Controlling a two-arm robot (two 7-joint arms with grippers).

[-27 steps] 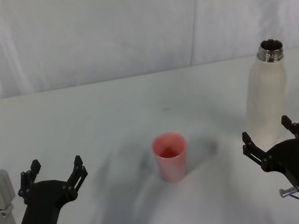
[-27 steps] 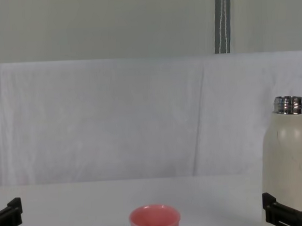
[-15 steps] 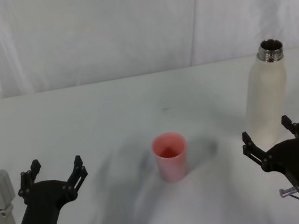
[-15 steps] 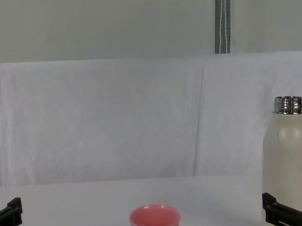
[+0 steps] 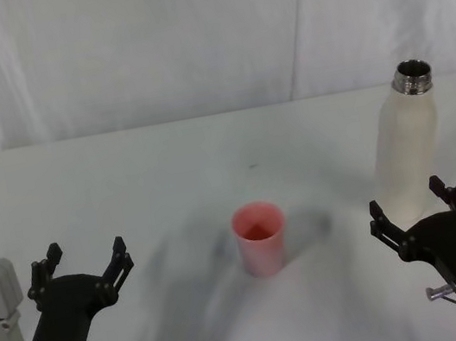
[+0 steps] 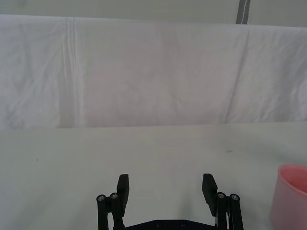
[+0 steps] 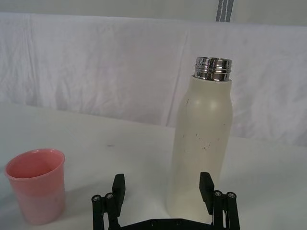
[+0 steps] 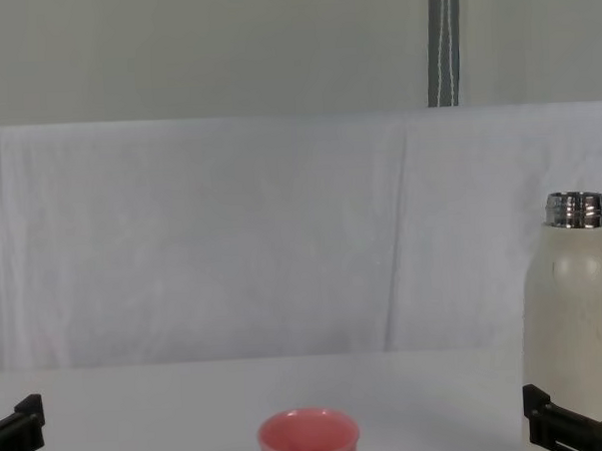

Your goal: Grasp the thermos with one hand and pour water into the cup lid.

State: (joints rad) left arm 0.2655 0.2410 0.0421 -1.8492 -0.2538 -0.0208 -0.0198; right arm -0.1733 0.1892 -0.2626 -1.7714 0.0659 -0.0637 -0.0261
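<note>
In the chest view, the cup lid [image 8: 308, 436] is cut off at the bottom edge, and the thermos [image 8: 572, 314] base is hidden by the right gripper [image 8: 575, 431].

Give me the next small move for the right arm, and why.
Probably ease the right gripper forward so its open fingers straddle the thermos. The uncapped thermos stands upright just beyond the fingertips, untouched, and the pink cup lid sits apart at centre. The left gripper waits open at the near left.
</note>
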